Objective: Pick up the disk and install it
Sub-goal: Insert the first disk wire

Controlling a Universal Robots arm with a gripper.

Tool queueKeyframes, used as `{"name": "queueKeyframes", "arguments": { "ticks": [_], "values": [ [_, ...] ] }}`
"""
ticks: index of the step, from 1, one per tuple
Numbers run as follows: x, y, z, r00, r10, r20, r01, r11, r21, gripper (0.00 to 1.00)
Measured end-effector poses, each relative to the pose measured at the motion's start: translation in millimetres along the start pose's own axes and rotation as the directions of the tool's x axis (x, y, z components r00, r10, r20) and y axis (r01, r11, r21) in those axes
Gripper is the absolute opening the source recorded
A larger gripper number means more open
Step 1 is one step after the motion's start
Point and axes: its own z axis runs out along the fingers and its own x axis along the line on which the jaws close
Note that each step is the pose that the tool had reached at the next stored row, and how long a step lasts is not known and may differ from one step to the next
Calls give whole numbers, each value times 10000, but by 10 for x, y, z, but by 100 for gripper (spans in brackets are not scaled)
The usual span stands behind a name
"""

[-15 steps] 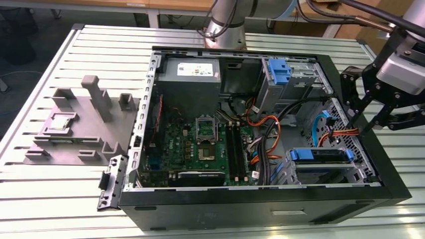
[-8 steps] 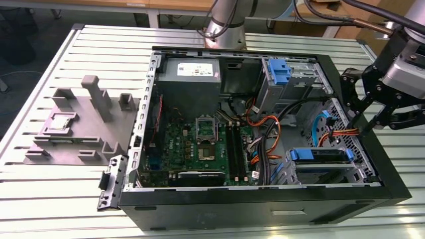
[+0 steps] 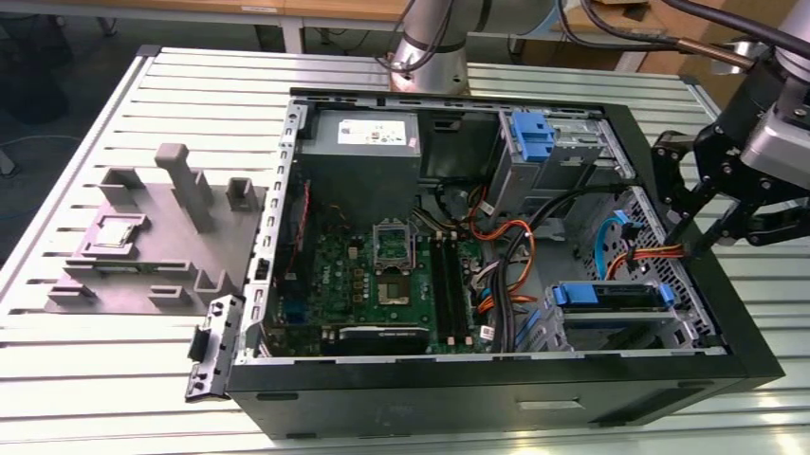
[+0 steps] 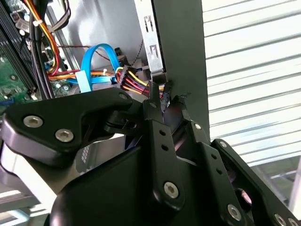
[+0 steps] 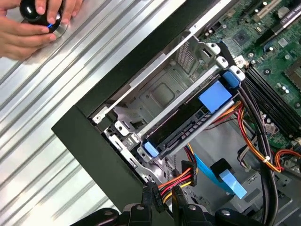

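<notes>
Now, claw [image 3: 693,251]: mine, at the middle right of the exterior view, over the case's wall; the tips stand a narrow gap apart and I grip the end of a wire bundle.
Claw, close up: in the first wrist view the claw [image 5: 165,195] holds the end of a wire bundle; in the second wrist view the claw [image 4: 167,94] sits beside the dark case wall.
Disk [image 3: 605,296]: seated in the drive cage at the lower right of the case, blue rail on top, near my claw but apart from it; in the first wrist view the disk [image 5: 181,129] lies slotted in the metal cage.
Wires [image 5: 175,181]: a red, yellow and black bundle, its end held between my tips.
Case [image 3: 506,403]: black, lid off, lying on the slatted counter [image 3: 190,85].
Board [image 3: 379,275]: green, centre of the exterior view.
Bracket [image 3: 532,137]: blue, upper right inside the case.
Fixture [image 3: 152,237]: grey, on the counter at the exterior view's left.
Hands [image 5: 23,37]: a person's, on a black knob [image 5: 32,8] resting on the counter.
</notes>
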Motion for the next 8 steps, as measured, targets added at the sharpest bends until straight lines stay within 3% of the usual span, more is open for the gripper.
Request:
{"name": "queueKeyframes", "arguments": {
  "ticks": [8],
  "values": [
    [14,18,18,9974,-713,-26,714,9974,99,31]
  ]
}}
